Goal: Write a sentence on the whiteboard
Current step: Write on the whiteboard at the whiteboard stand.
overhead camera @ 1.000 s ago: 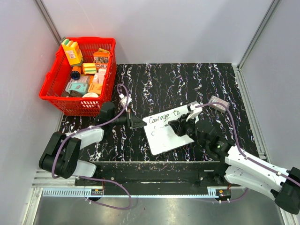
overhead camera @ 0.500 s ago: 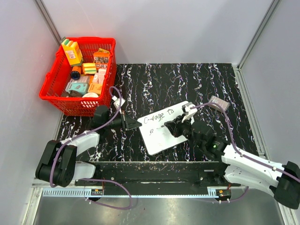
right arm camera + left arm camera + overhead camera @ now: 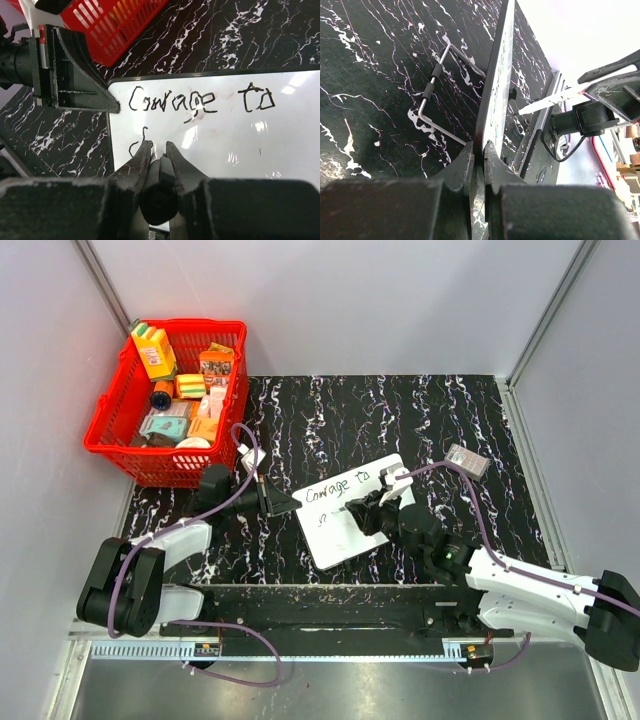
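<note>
Whiteboard (image 3: 338, 538) sits on the black marbled table (image 3: 330, 410), near the middle and toward the near edge, between the two arms. Its long axis runs from left to right and angles away toward the far right corner, and the short sides point back toward the arm bases. The sentence (image 3: 343, 487) follows that long axis. The upper line reads "Courage to" (image 3: 200, 100) in the right wrist view, and below its first letters there are a small curve and a taller stroke (image 3: 136, 143) beside it. The left fingers (image 3: 290, 503) are closed narrow on the board's left short edge. In the left wrist view they (image 3: 479, 152) pinch the thin rim with the board seen nearly edge-on, running straight away from the camera. A bent wire stand reaches out from the back of the board. I cannot tell whether the board lies fully flat. The right fingers (image 3: 355, 510) are over the left half of the board, clamped on a dark marker (image 3: 159, 187) whose pale tip points down at the white surface beside these strokes. A red basket (image 3: 110, 430) of small boxes stands at the far left corner, well apart. A small grey block (image 3: 467, 460) lies to the right of the board.
</note>
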